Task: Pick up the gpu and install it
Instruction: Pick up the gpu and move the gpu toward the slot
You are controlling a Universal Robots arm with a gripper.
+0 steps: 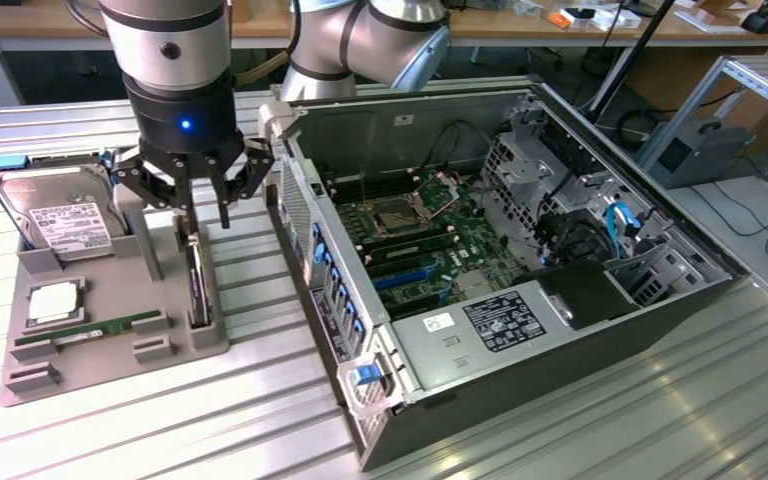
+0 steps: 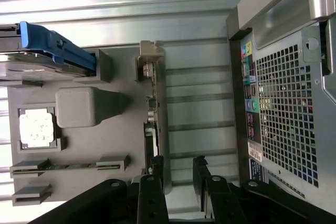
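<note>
The gpu (image 1: 199, 288) is a thin dark card standing on its edge in a slot along the grey holder tray (image 1: 97, 275), on the side nearest the computer. In the wrist view the gpu (image 2: 152, 114) runs lengthwise, with its silvery-beige bracket (image 2: 151, 59) at the far end. My gripper (image 1: 204, 212) hangs just above the card, away from its bracket end, and is open, with nothing between its fingers. In the wrist view the gripper (image 2: 178, 163) has one black finger (image 2: 156, 169) over the card's near end, and the other over the bare table beside the tray.
The open computer case (image 1: 651, 300) lies on its side to the exterior view's right, its motherboard and blue slots (image 1: 404, 275) exposed. Its perforated rear panel (image 2: 286, 103) sits close beside the tray. The tray also holds a hard drive (image 1: 57, 215), a processor (image 1: 53, 300) and a green memory stick (image 1: 91, 330).
</note>
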